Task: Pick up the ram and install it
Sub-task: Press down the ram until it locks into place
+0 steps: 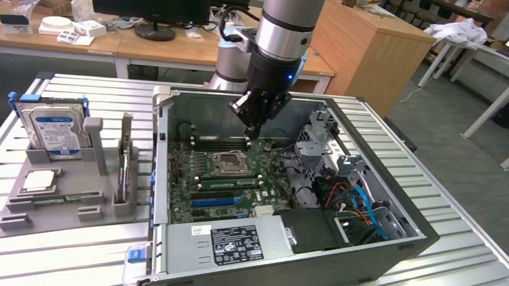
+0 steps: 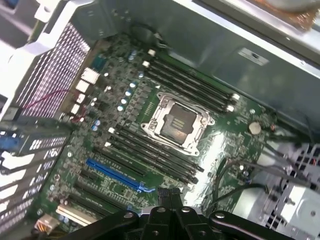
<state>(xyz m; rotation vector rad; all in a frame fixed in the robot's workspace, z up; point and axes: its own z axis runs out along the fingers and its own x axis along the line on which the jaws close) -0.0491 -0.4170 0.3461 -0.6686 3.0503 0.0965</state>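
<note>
The gripper hangs inside the open case, its jaws closed and holding nothing, tips just above the memory slots at upper centre of the board; the ram lies in the grey rack at the exterior view's left, well apart from the case; judging by this, neither the pick-up nor the install is done.

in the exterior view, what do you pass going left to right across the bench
hard drive → upright expansion card → CPU socket → drive cage → blue cables
</note>
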